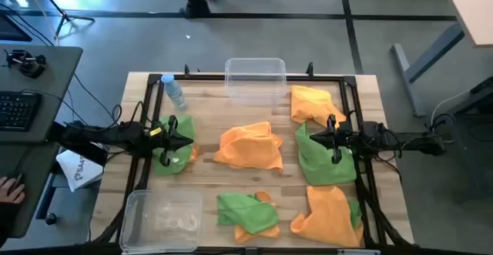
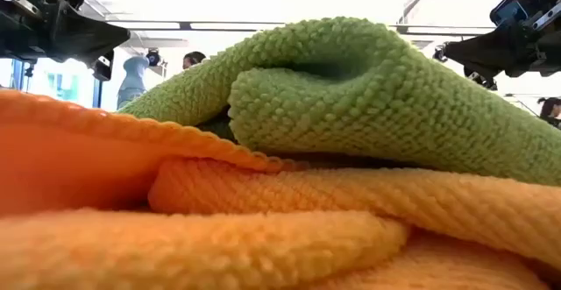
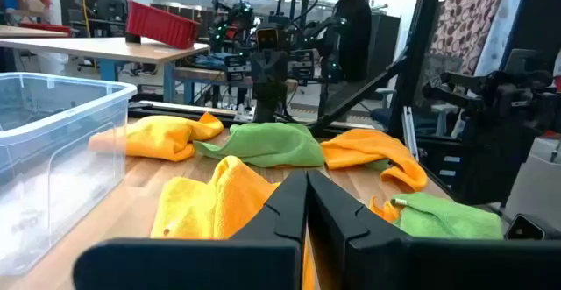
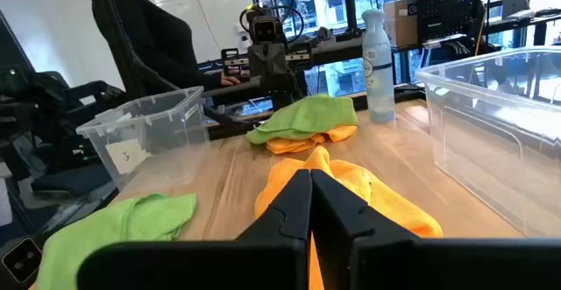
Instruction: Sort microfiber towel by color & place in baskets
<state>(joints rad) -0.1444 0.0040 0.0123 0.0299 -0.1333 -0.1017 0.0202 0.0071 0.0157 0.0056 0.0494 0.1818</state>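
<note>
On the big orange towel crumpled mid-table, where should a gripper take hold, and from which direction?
Best guess: come straight down on the orange towel and pinch a raised fold near its middle. It lies bunched with ridges standing up, not flat, so a ridge gives the fingers something to close around. Its edges lie thin against the table, harder to catch.

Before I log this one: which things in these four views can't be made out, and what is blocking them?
- Low view: the green towel and orange towels fill the frame, hiding the table and both baskets.
- High view: anything inside the near basket blurs through its clear walls.
- High view: the left gripper covers part of a green towel.
- Right wrist view: the label on the small basket is too small to read.
</note>
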